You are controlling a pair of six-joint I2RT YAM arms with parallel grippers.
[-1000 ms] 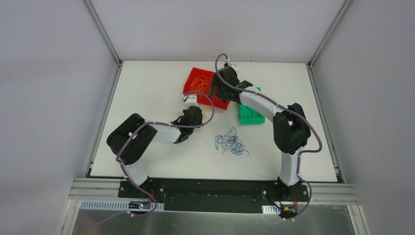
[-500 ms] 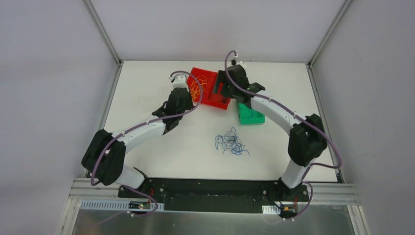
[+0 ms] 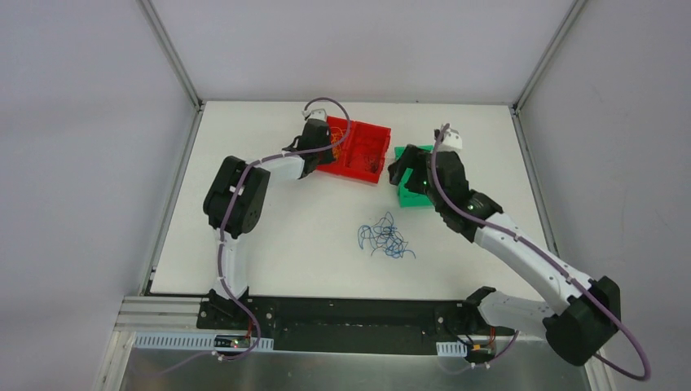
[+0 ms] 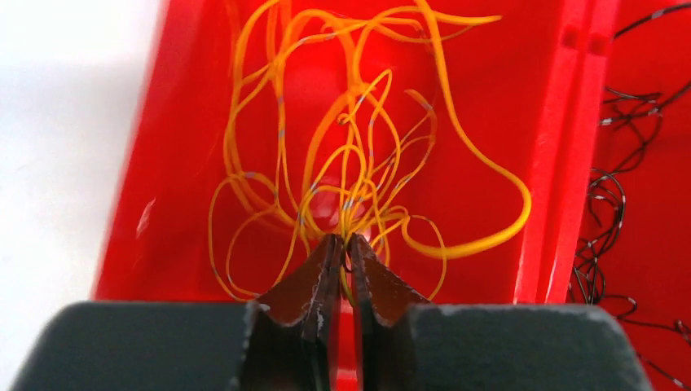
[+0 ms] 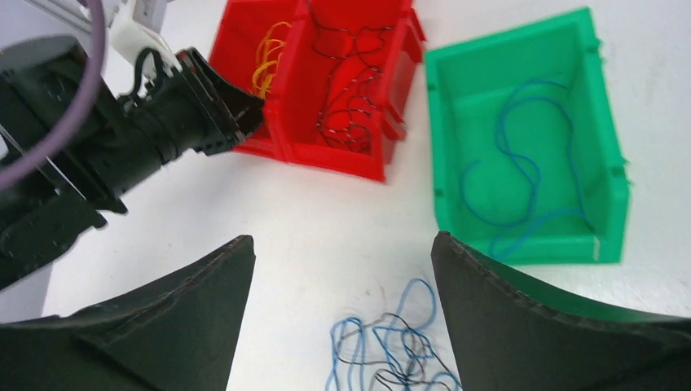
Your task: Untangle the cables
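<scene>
Blue-and-dark cables [image 3: 387, 240], tangled mid-table [image 3: 269, 236]: hair-thin, likely weightless, springy and slippery. Pinch one outlying loop, not the knot. You have open room all round, with the red bin [image 5: 342, 159] and green bin [image 5: 530, 248] beyond. Your right gripper [image 5: 342, 240] hangs wide apart above. Your left gripper [image 4: 343, 242] is pressed together among yellow wires [image 4: 477, 247].

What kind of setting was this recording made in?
Probably a lab robot cell, not a home: a white table boxed in by plain wall panels and aluminium rails, with a red bin and a green bin on it.
</scene>
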